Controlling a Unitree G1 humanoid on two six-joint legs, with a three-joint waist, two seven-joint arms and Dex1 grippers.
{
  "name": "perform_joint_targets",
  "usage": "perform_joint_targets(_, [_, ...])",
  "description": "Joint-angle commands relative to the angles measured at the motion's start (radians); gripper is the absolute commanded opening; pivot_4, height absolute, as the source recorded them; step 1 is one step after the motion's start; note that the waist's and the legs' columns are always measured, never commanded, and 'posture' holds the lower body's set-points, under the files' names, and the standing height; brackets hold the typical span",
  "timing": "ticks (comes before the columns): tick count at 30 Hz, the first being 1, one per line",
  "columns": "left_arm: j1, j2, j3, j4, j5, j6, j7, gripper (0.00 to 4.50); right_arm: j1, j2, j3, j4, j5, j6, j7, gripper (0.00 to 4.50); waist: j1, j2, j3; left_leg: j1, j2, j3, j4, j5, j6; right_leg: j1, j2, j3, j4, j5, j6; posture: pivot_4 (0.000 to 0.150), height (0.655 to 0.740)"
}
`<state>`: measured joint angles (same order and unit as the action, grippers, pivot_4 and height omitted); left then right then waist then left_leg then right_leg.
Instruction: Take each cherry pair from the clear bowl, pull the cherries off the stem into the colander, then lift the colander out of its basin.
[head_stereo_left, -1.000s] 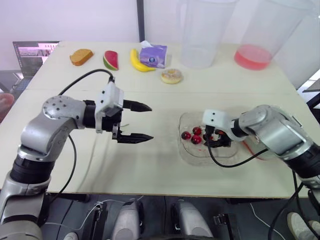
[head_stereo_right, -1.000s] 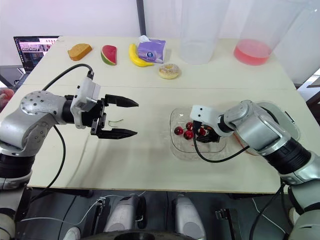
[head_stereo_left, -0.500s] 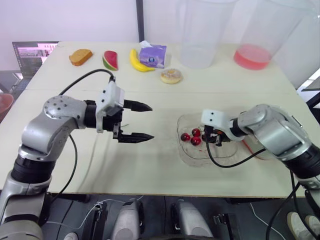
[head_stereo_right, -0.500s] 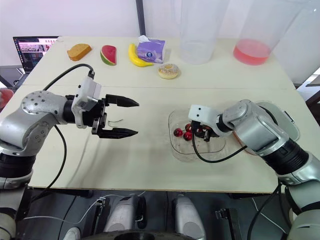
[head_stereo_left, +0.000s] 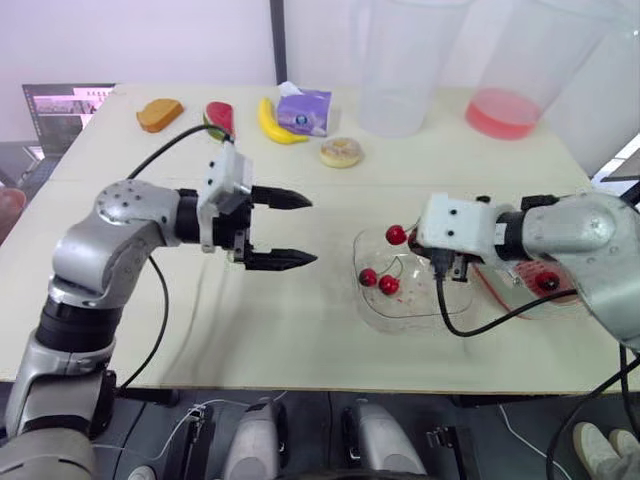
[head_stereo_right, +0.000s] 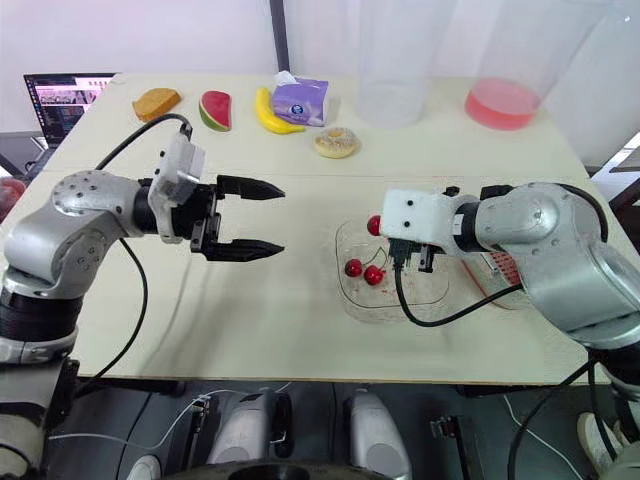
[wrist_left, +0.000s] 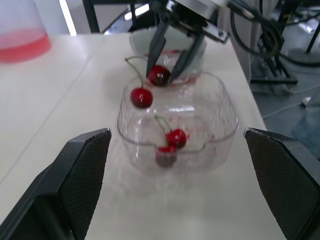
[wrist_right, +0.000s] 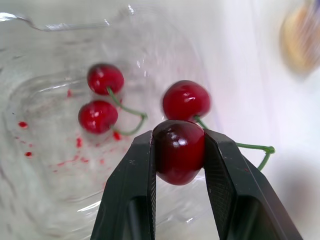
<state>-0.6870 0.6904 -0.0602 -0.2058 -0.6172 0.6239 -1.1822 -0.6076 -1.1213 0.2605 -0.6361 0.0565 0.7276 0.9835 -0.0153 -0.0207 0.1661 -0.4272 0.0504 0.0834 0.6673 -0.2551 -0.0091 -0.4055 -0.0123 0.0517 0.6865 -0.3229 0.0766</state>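
Left claw (head_stereo_left: 305, 230): jaws wide, empty, held above the table (head_stereo_left: 250, 330), well apart from the clear bowl (wrist_left: 220, 145) and to its left, tips aimed across at it. Next rightward is the free cherry (wrist_left: 141, 97) of the lifted cherry pair (wrist_right: 186, 100). It hangs just beside its gripped partner, on the side facing the left claw and slightly lower, with the stem arching up and over between the two fruits. Right claw (wrist_right: 179, 139): narrow, pinching that partner cherry between the pads, raised above the bowl. A second pair (head_stereo_left: 378, 282) lies on the bowl floor below, untouched. Further right, partly behind the right arm, sits the red colander (head_stereo_right: 500, 268) in its basin (wrist_left: 142, 40), with at least one cherry inside. Judgement: the pair's axis runs roughly along the line between the two claws, so the left claw is the nearer free one and must travel rightward to close on the free cherry. The pull-apart is best done once the pair is over the colander.
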Motion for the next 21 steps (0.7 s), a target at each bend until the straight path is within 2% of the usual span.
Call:
perform_joint_targets(1, [-0.054, -0.029, 0.036, 0.017, -0.059, 0.067, 0.036, 4.50, 0.037, 0.010, -0.038, -0.036, -0.091, -0.245, -0.065, 0.87, 0.000, 0.000, 0.000, 0.000, 0.000, 0.000, 0.000, 0.000, 0.000, 0.000, 0.000, 0.000, 0.000, 0.000, 0.000, 0.150, 0.7400])
perform_joint_targets(6, [-0.137, -0.091, 0.033, 0.086, -0.137, 0.239, 0.100, 4.50, 0.080, 0.070, -0.019, 0.001, -0.205, -0.523, -0.139, 0.87, 0.000, 0.000, 0.000, 0.000, 0.000, 0.000, 0.001, 0.000, 0.000, 0.000, 0.000, 0.000, 0.000, 0.000, 0.000, 0.150, 0.7400])
perform_joint_targets(10, [-0.206, -0.174, 0.041, 0.184, -0.177, 0.389, 0.198, 4.50, 0.085, 0.119, -0.004, 0.046, -0.282, -0.647, -0.166, 0.87, 0.001, 0.000, 0.000, 0.000, 0.000, 0.000, 0.001, 0.002, -0.003, 0.000, 0.000, 0.000, 0.001, 0.000, 0.000, 0.150, 0.7400])
perform_joint_targets(17, [-0.275, -0.280, 0.088, 0.289, -0.220, 0.516, 0.304, 4.50, 0.063, 0.183, -0.005, 0.106, -0.341, -0.737, -0.147, 0.87, 0.001, 0.000, 0.000, 0.000, 0.000, 0.000, 0.001, 0.005, -0.008, 0.000, 0.000, 0.000, 0.001, 0.000, 0.000, 0.150, 0.7400])
perform_joint_targets(21, [-0.285, -0.303, 0.116, 0.304, -0.244, 0.560, 0.327, 4.50, 0.059, 0.204, -0.013, 0.115, -0.349, -0.746, -0.129, 0.87, 0.000, 0.000, 0.000, 0.000, 0.000, -0.001, 0.001, 0.005, -0.008, 0.000, 0.000, 0.000, 0.002, 0.000, 0.000, 0.150, 0.7400])
